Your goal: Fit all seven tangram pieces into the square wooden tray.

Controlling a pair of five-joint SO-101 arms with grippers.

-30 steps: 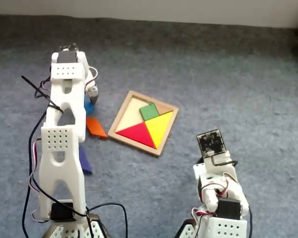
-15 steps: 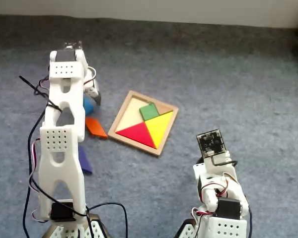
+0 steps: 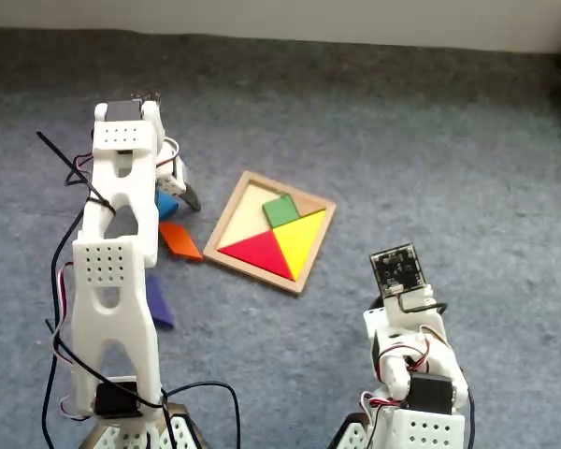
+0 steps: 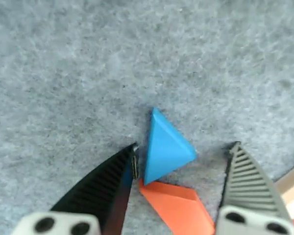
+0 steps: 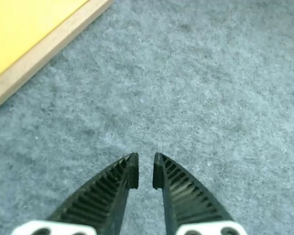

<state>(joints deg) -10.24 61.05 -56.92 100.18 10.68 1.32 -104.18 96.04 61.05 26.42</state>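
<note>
The orange piece (image 4: pixel 179 208) lies nearest, back between the wide-spread fingers of the left gripper (image 4: pixel 184 147). The blue triangle (image 4: pixel 164 147) sits between their tips, close to the dark one. Better to centre it, squeeze its flat sides, then lift toward the tray (image 3: pixel 226 217). The right gripper (image 5: pixel 145 171), nearly closed, holds nothing.

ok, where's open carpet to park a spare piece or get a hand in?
Free: the carpet right of the wooden tray, and the strip beyond it. Inside the tray, bare wood left of the green square. Crowded: between tray and left arm, where the open left gripper straddles the blue triangle beside the orange piece.
</note>
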